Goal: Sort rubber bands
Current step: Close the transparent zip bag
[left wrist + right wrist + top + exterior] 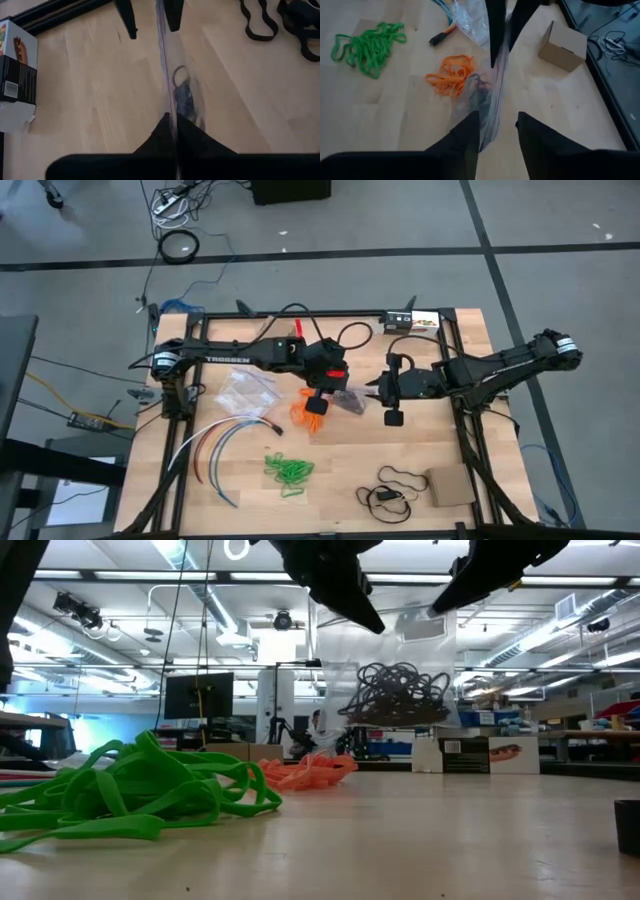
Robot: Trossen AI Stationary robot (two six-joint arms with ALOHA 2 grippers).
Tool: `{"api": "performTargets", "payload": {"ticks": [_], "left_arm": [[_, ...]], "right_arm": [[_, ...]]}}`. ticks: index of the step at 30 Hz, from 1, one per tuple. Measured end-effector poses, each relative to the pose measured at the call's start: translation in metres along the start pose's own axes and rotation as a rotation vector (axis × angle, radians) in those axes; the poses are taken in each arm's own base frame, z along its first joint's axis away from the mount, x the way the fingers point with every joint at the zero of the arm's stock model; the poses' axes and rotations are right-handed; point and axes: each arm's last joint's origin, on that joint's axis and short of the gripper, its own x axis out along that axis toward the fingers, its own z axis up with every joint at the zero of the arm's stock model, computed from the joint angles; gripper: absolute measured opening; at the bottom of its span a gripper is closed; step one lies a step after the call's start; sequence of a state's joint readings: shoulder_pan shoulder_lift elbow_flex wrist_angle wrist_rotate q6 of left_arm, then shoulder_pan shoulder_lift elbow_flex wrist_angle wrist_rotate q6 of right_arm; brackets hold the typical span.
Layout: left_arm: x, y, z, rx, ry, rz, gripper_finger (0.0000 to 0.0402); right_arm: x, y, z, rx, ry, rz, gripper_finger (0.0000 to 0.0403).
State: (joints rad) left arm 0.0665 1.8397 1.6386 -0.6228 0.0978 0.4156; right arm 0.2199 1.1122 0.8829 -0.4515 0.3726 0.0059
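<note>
Three colours of bands are showing: green bands lying on the surface toward its front, orange bands lying mid-surface, and dark bands sitting inside a clear bag held up above the surface. Left gripper is pinching the bag's edge, fingers together on the film. Right gripper is facing it from the other side, fingers apart, the bag hanging between them.
</note>
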Motion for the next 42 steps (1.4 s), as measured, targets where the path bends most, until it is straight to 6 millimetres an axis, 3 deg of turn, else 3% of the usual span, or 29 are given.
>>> {"api": "performTargets", "payload": {"ticks": [9,13,21,24,42], "left_arm": [[0.000,-0.001,0.001,0.003,0.001,0.000,0.0004],[0.000,-0.003,0.001,0.005,-0.002,-0.010,0.0027],[-0.002,-0.001,0.011,-0.046,-0.080,0.009,0.0139],[-0.003,0.002,0.013,-0.087,-0.121,-0.002,0.0162],[-0.002,0.023,0.007,-0.223,-0.197,-0.114,0.0167]], "right_arm": [[0.000,-0.001,-0.001,-0.011,0.012,0.001,0.0008],[0.000,-0.001,-0.002,-0.009,0.017,0.003,0.0003],[0.000,-0.001,-0.002,-0.033,0.023,-0.003,0.0001],[0.000,-0.002,-0.001,-0.045,0.014,-0.033,0.0001],[0.001,-0.004,0.006,-0.052,-0.050,-0.079,0.0000]]}}
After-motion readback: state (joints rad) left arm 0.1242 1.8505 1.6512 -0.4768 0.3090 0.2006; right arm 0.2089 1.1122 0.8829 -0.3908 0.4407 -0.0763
